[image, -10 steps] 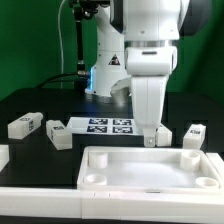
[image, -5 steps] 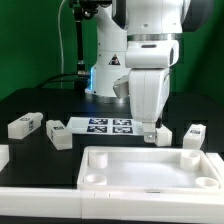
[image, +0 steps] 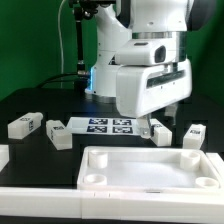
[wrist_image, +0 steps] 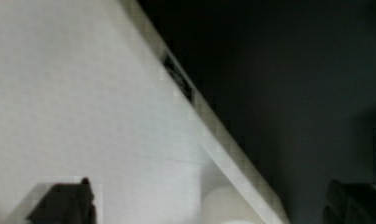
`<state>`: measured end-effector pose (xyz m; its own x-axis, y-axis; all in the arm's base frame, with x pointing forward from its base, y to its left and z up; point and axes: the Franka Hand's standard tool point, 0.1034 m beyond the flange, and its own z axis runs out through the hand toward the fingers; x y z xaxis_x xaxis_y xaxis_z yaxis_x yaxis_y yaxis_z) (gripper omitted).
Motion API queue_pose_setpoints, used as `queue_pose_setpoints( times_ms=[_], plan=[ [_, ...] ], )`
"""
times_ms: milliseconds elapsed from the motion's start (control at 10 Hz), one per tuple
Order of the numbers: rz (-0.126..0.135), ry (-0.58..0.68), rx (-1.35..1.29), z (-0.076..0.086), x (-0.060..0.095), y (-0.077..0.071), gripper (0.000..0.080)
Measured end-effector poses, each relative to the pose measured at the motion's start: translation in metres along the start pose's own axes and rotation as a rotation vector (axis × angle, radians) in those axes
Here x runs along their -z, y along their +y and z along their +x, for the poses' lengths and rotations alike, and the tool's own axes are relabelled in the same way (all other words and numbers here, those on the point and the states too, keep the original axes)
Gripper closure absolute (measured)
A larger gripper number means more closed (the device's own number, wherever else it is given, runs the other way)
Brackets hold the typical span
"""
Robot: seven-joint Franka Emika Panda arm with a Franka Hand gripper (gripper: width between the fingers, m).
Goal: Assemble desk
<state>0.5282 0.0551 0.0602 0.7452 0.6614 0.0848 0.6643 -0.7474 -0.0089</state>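
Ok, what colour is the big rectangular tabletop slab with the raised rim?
The large rectangular plastic tabletop slab is plain white; the exterior view shows it best.

The arm (image: 150, 20) hung down from above, its boxy white end tilted, broad side toward me. The gripper (image: 150, 127) pointed downward, low. In the wrist view its two dark fingers (wrist_image: 60, 200) stood wide apart, clasping nothing.

No readable text, square tags on marker board (image: 108, 126), desk leg (image: 24, 126)
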Motion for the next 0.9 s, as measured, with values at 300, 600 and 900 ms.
queue_pose_setpoints(
  times_ms=[300, 600, 900],
  plan=[
    [0.018, 0.005, -0.220, 0.001, -0.003, -0.004, 0.0150],
    [0.027, 0.008, -0.384, 0.002, -0.003, -0.006, 0.0150],
    [0.066, -0.006, -0.866, 0.004, -0.007, -0.026, 0.0150]
  ],
)
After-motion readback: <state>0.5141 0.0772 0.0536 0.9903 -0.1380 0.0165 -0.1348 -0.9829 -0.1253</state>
